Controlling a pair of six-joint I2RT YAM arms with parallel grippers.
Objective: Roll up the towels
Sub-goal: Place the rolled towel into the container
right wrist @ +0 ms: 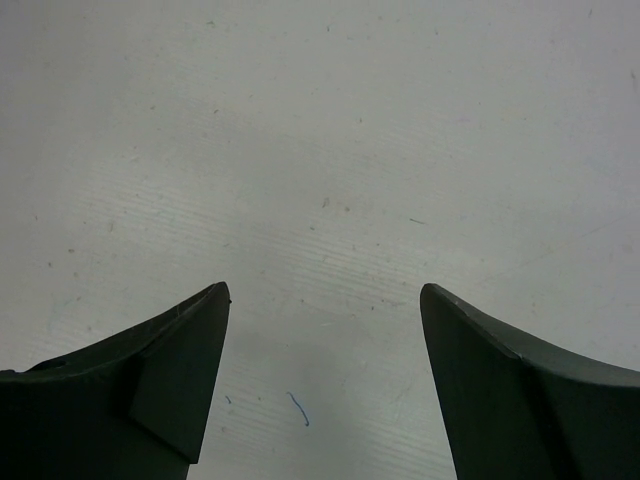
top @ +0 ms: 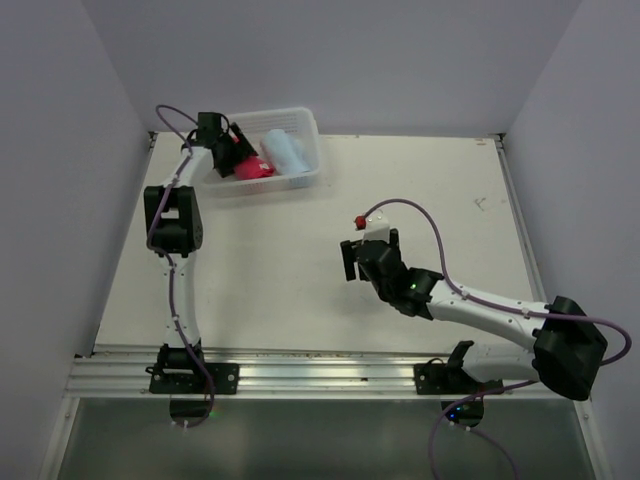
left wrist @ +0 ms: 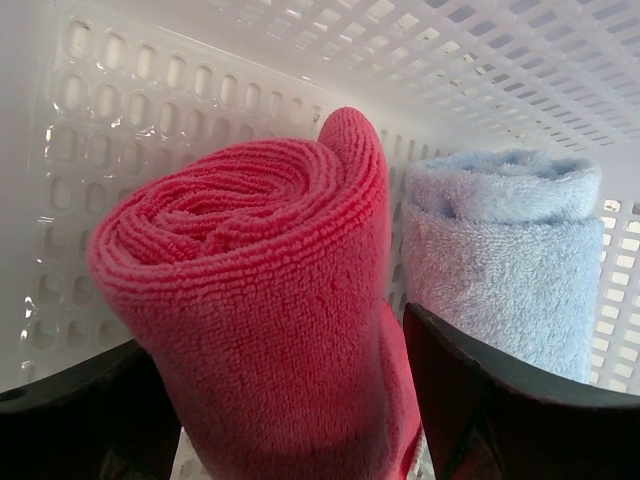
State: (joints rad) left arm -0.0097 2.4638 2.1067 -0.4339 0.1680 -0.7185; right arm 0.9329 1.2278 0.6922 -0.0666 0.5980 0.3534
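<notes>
Top external view: the basket (top: 312, 150) sits at 11 o'clock on the surface (top: 300, 300), and both towels are inside it. The red towel (top: 254, 168) and the blue towel (top: 285, 152) are each wound into a roll, the blue one at 2 o'clock of the red and just beside it.

The left pincer (top: 242, 158) reaches into the basket. In the left wrist view its jaws stand wide apart on either side of the red roll, spread as far as the right one's, so I judge it is not clamped. The right pincer (top: 368, 252) hangs just to 3 o'clock of the surface's middle, jaws apart, with nothing between them.

No unrolled towel shows in any view, so the rolling looks done. What seems left is lifting the left arm out of the basket.
</notes>
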